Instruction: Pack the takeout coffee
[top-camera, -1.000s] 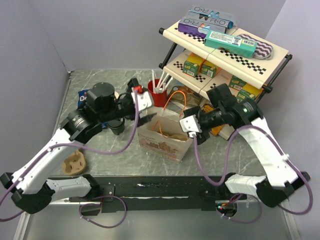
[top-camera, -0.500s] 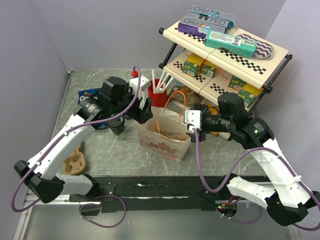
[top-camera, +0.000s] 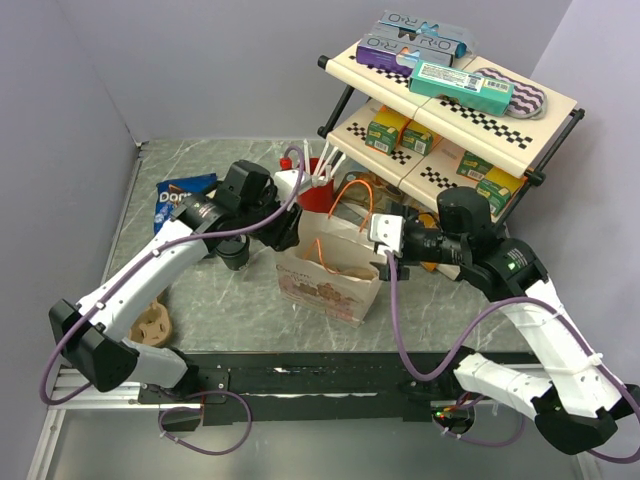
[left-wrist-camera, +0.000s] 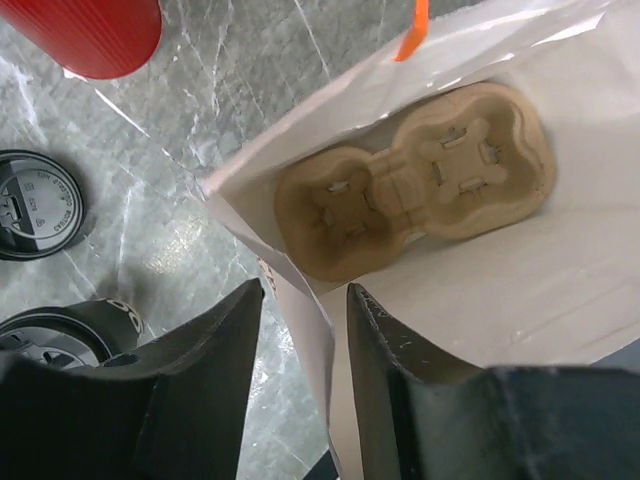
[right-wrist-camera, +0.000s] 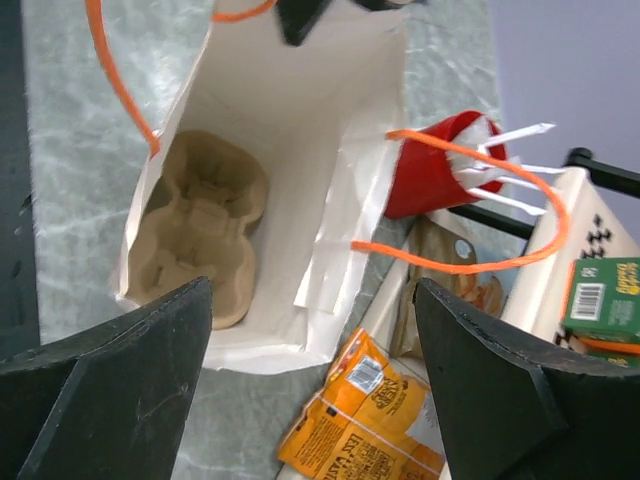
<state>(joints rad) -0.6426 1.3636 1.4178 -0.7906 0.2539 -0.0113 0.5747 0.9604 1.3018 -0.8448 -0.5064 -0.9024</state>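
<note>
The takeout coffee (top-camera: 232, 255), a small dark cup, stands on the table left of the white paper bag (top-camera: 330, 272). In the left wrist view its dark rim (left-wrist-camera: 55, 330) shows at the lower left, with a loose black lid (left-wrist-camera: 35, 205) lying beside it. My left gripper (left-wrist-camera: 305, 290) straddles the bag's left wall (left-wrist-camera: 312, 340), one finger inside and one outside, with gaps still showing on both sides. My right gripper (right-wrist-camera: 312, 290) hangs wide open over the bag's right edge and holds nothing. A brown pulp cup carrier (left-wrist-camera: 420, 190) lies on the bag's bottom.
A red cup with white straws (top-camera: 316, 188) stands behind the bag. The bag's orange handles (right-wrist-camera: 470, 255) arch over it. An orange snack bag (right-wrist-camera: 365, 420) lies at its right. A second carrier (top-camera: 148, 325), a blue chip bag (top-camera: 180, 192) and a stocked shelf (top-camera: 450, 110) are around.
My left arm has come down to the bag and its fingers have narrowed round the bag's left wall. The right arm turned beside the bag's right edge.
</note>
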